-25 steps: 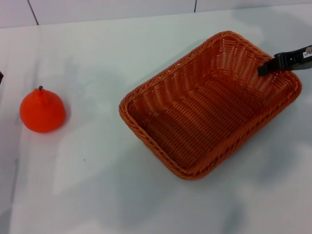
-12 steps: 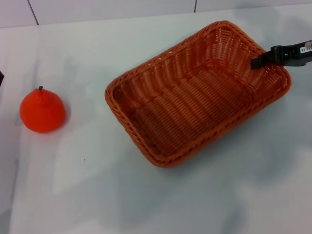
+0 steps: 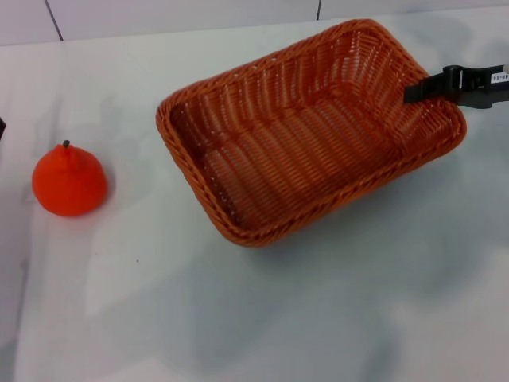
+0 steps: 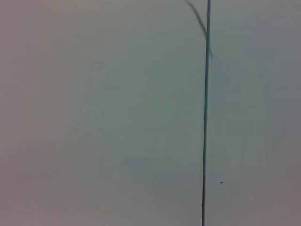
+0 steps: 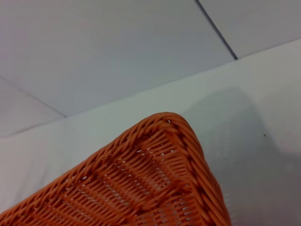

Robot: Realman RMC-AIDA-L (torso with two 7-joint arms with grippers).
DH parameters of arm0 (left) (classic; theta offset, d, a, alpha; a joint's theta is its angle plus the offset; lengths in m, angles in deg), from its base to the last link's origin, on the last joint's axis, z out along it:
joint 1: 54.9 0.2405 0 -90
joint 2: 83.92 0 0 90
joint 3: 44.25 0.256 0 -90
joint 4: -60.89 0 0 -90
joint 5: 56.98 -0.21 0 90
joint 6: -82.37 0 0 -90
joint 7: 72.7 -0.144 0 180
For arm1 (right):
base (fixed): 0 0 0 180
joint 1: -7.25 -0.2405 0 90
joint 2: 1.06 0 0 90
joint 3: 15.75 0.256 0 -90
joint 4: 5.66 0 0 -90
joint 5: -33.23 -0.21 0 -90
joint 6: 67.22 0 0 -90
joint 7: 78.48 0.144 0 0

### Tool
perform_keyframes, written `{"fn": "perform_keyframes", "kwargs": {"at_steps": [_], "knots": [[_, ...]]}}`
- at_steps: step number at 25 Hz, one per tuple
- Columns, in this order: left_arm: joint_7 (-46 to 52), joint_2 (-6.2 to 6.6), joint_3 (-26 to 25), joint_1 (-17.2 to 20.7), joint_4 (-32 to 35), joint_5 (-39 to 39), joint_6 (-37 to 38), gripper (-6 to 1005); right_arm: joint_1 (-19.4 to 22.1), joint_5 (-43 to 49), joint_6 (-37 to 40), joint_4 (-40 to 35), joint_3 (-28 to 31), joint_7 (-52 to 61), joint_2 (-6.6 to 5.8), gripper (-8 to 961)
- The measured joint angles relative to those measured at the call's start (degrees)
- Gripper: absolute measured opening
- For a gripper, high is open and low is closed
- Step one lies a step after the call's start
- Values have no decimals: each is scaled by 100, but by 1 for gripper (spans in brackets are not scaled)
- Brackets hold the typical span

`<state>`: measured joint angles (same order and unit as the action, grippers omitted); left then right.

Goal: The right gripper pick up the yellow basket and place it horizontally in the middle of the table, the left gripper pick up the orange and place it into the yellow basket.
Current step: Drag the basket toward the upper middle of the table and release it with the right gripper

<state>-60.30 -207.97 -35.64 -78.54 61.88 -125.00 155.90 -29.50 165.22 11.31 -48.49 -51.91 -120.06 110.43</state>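
Observation:
The basket [image 3: 296,150], an orange-brown woven rectangle, sits tilted on the white table [image 3: 238,318] right of centre, empty. My right gripper [image 3: 418,92] reaches in from the right edge and is shut on the basket's right rim. The right wrist view shows one rounded corner of the basket [image 5: 160,174] close up, with none of my fingers visible. The orange [image 3: 69,180], with a raised neck and dark stem, rests on the table at far left, well apart from the basket. My left gripper does not show in any view.
A tiled wall [image 3: 183,16] runs along the back of the table. The left wrist view shows only a plain pale surface with one dark seam [image 4: 205,117]. Bare tabletop lies between the orange and the basket and along the front.
The basket has travelled left and toward the back of the table with my right gripper on its rim, turning so its long side lies more across the table. The orange has not moved.

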Motion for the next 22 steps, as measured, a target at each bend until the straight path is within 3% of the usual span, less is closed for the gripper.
{"fn": "perform_keyframes", "kwargs": {"at_steps": [5,15,22], "knots": [[0,5,0,-2,12,0,0,810,49,-202,-61,184,107,-15,3,245],[0,4,0,-18,8,0,-5,810,89,-303,-415,216,257,68,174,265],[0,4,0,-19,-2,0,-6,810,58,-306,-685,345,309,102,210,279]]}}
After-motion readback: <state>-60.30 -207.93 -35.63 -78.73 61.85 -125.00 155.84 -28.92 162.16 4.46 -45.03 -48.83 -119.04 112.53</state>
